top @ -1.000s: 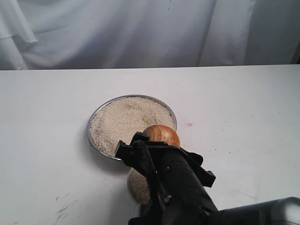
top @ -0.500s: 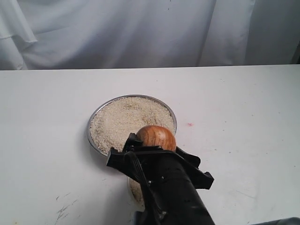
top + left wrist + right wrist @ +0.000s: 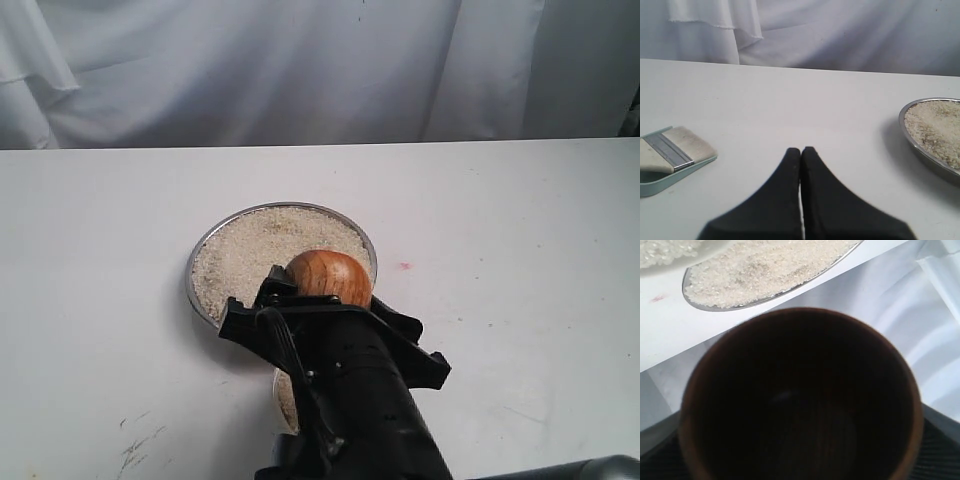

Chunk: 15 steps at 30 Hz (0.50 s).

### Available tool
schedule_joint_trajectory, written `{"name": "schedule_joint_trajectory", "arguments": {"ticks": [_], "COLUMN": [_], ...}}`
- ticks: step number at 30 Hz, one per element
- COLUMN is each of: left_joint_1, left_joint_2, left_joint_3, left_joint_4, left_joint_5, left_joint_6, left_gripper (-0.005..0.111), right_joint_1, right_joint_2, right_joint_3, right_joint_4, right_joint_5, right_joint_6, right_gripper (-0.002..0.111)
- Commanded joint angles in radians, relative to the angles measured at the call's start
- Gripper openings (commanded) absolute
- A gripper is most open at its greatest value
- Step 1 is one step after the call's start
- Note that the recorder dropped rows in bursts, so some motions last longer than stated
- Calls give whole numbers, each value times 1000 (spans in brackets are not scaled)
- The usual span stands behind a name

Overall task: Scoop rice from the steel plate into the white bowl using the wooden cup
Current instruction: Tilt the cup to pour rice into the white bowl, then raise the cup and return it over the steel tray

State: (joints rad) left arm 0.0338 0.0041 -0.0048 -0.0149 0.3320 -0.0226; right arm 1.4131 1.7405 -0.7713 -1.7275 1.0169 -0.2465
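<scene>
The steel plate (image 3: pixel 200 262) sits mid-table, heaped with rice (image 3: pixel 255 250). My right gripper (image 3: pixel 325 300) is shut on the wooden cup (image 3: pixel 328 276), which hangs tipped over the plate's near edge. In the right wrist view the cup (image 3: pixel 695 390) fills the picture, and its dark inside shows no grains. Beyond it lie the plate (image 3: pixel 740 304) and rice (image 3: pixel 760 265). The white bowl (image 3: pixel 275 385) is mostly hidden under my right arm; a sliver with rice in it shows. My left gripper (image 3: pixel 801 150) is shut and holds nothing, left of the plate (image 3: pixel 925 155).
A flat brush (image 3: pixel 675 150) on a pale green dustpan lies on the white table left of my left gripper. White cloth hangs behind the table's far edge. A small red mark (image 3: pixel 405 266) is right of the plate.
My right gripper has carried the wooden cup leftward and away from the bowl, farther over the plate's near edge. The left gripper's earlier state is not shown.
</scene>
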Motion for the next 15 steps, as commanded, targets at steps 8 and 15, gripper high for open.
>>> {"name": "schedule_joint_trajectory", "arguments": {"ticks": [8,15], "left_joint_1": [2,2], "left_joint_2": [-4,-4], "left_joint_3": [5,5], "left_joint_4": [-2,-2], "left_joint_5": [-13,-13], "left_joint_6": [-1,-1], "left_gripper": [0,0], "right_joint_1": [-3,-211], "right_joint_2": [-8,-139], "right_joint_3": [-2,-6], "right_joint_4": [-17,168], "right_joint_5": [-14,-396], "right_joint_6": [46,66], "right_gripper": [0,0]}}
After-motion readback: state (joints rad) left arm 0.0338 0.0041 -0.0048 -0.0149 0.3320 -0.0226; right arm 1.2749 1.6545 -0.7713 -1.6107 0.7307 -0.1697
